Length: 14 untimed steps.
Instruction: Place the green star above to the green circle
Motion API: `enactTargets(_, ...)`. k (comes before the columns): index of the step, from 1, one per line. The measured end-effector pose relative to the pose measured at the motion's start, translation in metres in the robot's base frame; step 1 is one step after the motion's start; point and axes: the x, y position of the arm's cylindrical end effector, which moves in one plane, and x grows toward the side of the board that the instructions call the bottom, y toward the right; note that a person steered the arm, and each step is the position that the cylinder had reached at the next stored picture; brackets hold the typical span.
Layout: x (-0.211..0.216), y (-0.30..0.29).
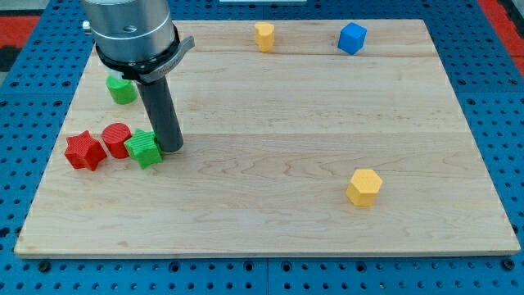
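The green star (pixel 144 148) lies at the view's left, touching a red circle block (pixel 116 139) on its left. The green circle (pixel 122 88) sits further up the board, partly behind the arm's body. My tip (pixel 171 148) rests on the board right beside the green star, on its right side, seemingly touching it. The dark rod rises from there to the grey arm body at the view's top left.
A red star (pixel 84 151) lies left of the red circle. A yellow block (pixel 264 35) and a blue cube (pixel 352 38) sit near the view's top edge. A yellow hexagon (pixel 364 187) lies at the lower right. The wooden board (pixel 286 123) rests on a blue pegboard.
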Motion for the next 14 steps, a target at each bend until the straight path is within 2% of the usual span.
enactTargets(4, -0.155, -0.033)
enactTargets(5, -0.124, -0.109)
enactTargets(6, -0.063, -0.081)
enactTargets(7, -0.018, -0.121)
enactTargets(9, -0.007, -0.082)
enactTargets(10, 0.022, -0.079)
enactTargets(11, 0.045, -0.051)
enactTargets(13, 0.049, 0.027)
enactTargets(14, 0.016, 0.024)
